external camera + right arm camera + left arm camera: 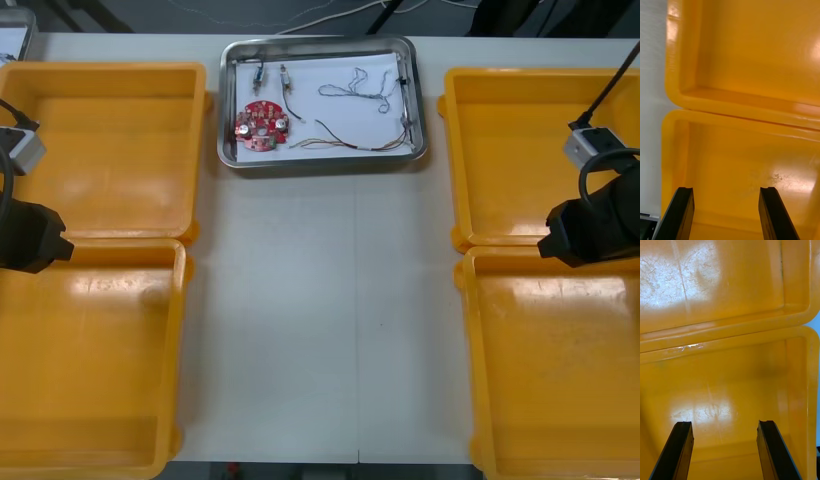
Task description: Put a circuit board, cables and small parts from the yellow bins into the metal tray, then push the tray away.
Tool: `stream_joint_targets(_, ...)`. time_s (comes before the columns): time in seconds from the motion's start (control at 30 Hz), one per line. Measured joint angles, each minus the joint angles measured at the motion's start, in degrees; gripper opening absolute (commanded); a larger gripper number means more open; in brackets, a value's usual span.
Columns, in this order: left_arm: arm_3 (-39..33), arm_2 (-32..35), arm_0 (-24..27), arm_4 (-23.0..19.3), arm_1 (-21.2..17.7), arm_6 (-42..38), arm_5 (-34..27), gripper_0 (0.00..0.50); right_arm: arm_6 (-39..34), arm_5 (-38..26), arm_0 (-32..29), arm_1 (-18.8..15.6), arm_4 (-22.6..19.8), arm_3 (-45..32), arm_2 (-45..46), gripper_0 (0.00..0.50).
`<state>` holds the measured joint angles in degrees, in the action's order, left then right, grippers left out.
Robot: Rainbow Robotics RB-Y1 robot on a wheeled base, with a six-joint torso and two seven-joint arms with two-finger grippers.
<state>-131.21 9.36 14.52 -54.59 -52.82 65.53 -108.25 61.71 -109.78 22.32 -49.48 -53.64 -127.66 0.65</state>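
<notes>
Front view: high overhead, facing steeply down, taking in the whole desk (310,330), metal tray (229,100) at its far edge, yellow bins (110,150) at both sides.
Right wrist view: close over the right bins (741,108), looking past the right fingers (679,213) at their meeting rims.
Left wrist view: close over the left bins (726,338), past the left fingers (675,450), same seam.
Shared: each wrist view meets the front view at its side's bin seam — plus a sliver of desk.

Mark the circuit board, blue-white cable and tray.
circuit board (260,125), front view, middle of the red disc.
blue and white cable (340,90), front view, on its twisted strand.
metal tray (320,160), front view, near rim.
</notes>
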Motion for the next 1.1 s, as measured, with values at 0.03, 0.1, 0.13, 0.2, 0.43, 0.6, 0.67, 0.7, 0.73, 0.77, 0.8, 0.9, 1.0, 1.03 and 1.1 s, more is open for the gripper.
stream_joint_targets(0.03,0.0,0.0,0.0,0.0,0.0,0.0,0.0,0.5,0.0,0.0,-0.9,0.0,0.0,0.0,1.1,0.5)
stream_joint_targets(0.1,0.0,0.0,0.0,0.0,0.0,0.0,0.0,0.5,0.0,0.0,-2.9,-0.1,0.0,0.0,3.3,0.5)
stream_joint_targets(0.13,0.0,0.0,0.0,0.0,0.0,0.0,0.0,0.5,0.0,0.0,-3.8,-0.1,0.0,0.0,4.3,0.5)
stream_joint_targets(0.2,0.0,0.0,0.0,0.0,0.0,0.0,0.0,0.5,0.0,0.0,-5.2,-0.1,0.0,0.0,6.1,0.5)
stream_joint_targets(0.43,0.0,0.0,0.0,0.0,0.0,0.0,0.0,0.5,0.0,0.0,-7.7,-0.1,0.0,1.4,9.4,0.5)
stream_joint_targets(0.6,0.0,0.0,0.0,0.0,0.0,0.0,0.0,0.5,0.0,0.0,-8.0,-0.1,0.2,3.1,9.8,0.5)
stream_joint_targets(0.67,0.0,0.0,0.0,0.0,0.0,0.0,0.0,0.5,0.0,0.0,-8.3,-0.1,0.5,3.1,9.8,0.5)
stream_joint_targets(0.7,0.0,0.0,0.0,0.0,0.0,0.0,0.0,0.5,0.0,0.0,-8.5,-0.1,0.6,3.1,9.8,0.5)
stream_joint_targets(0.73,0.0,0.0,0.0,0.0,0.0,0.0,0.0,0.5,0.0,0.0,-8.7,-0.1,0.6,3.1,9.8,0.5)
stream_joint_targets(0.77,0.0,0.0,0.0,0.0,0.0,0.0,0.0,0.5,0.0,0.0,-8.9,-0.1,0.7,3.1,9.8,0.5)
stream_joint_targets(0.8,0.0,0.0,0.0,0.0,0.0,0.0,0.0,0.5,0.0,0.0,-9.1,-0.1,0.7,3.1,9.8,0.5)
stream_joint_targets(0.9,0.0,0.0,0.0,0.0,0.0,0.0,0.0,0.5,0.0,0.0,-9.9,-0.1,0.9,3.1,9.8,0.5)
stream_joint_targets(1.0,0.0,0.0,0.0,0.0,0.0,0.0,0.0,0.5,0.0,0.1,-10.6,-0.1,1.2,3.1,9.8,0.5)
stream_joint_targets(1.03,0.0,0.0,0.0,0.0,0.0,0.0,0.0,0.5,0.0,0.2,-10.9,-0.1,1.2,3.1,9.8,0.5)
stream_joint_targets(1.1,0.0,0.0,0.0,0.0,0.0,0.0,0.0,0.5,0.0,0.7,-11.3,-0.1,1.3,3.1,9.8,0.5)
